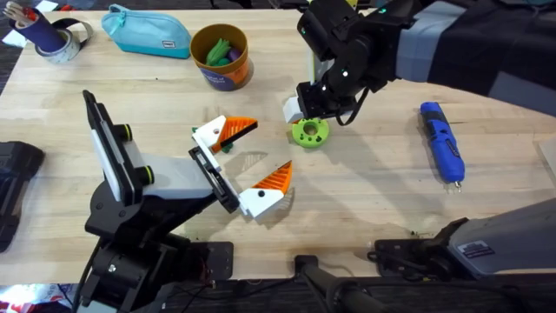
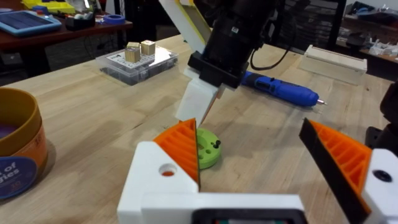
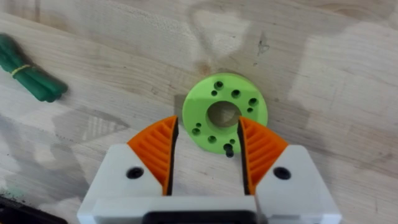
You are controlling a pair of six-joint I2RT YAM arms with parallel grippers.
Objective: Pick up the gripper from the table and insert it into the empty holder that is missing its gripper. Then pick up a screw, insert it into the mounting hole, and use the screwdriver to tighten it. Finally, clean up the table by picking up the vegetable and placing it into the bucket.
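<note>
My left gripper (image 1: 256,161) is open, and both its white blocks with orange ribbed wedges sit at its front. The white block (image 1: 265,191) at the black wrist is a finger of my right gripper. My right gripper (image 3: 208,121) is open and hangs low over the green holed disc (image 3: 225,111), its pads on either side of a small black screw (image 3: 229,149). The blue screwdriver (image 1: 442,142) lies to the right. A green vegetable (image 3: 25,71) lies on the table by the left hand. The orange-brown bucket (image 1: 220,56) stands behind and holds green and purple pieces.
At the back left lie a teal zip pouch (image 1: 148,33) and a dark blue pen cup (image 1: 43,35). Beyond the disc, the left wrist view takes in a clear plastic box (image 2: 137,59) and a pale wooden box (image 2: 333,62). A black object (image 1: 17,187) sits at the left edge.
</note>
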